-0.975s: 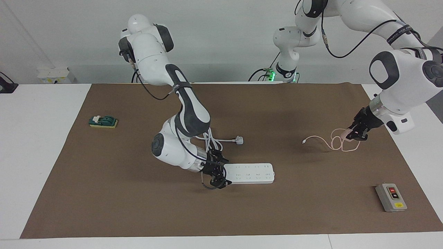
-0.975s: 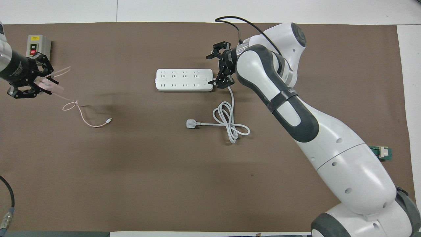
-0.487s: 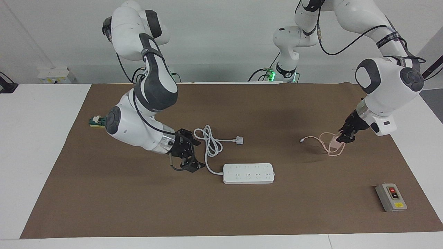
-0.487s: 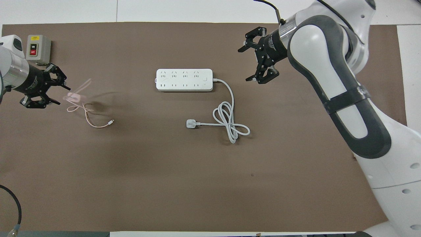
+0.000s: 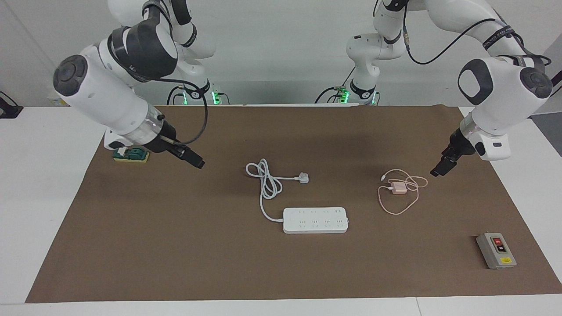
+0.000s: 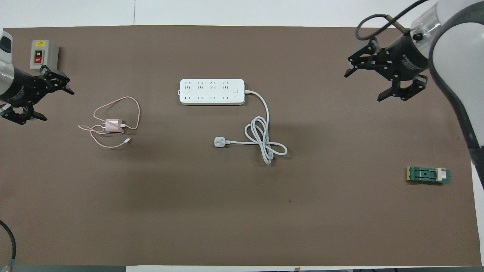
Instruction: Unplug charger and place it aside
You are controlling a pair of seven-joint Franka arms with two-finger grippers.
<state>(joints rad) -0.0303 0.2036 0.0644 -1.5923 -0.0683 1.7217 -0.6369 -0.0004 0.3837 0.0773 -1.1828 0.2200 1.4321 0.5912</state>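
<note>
Dropped pink charger lies flat, cable seemingly looped.

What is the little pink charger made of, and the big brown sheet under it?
The charger looks like smooth hard plastic, a crisp-edged pink cube; its thin cable lies in soft loops, so probably rubbery. The brown sheet looks like matte paper or thin card, flat and without shine, though it may be something else.

On the brown mat: 1 pink charger with 1 thin pink cable looped round it, 1 white power strip trailing 1 thick cord ending in 1 white plug, 1 grey switch box, 1 green device, and 2 grippers, left gripper and right gripper.
</note>
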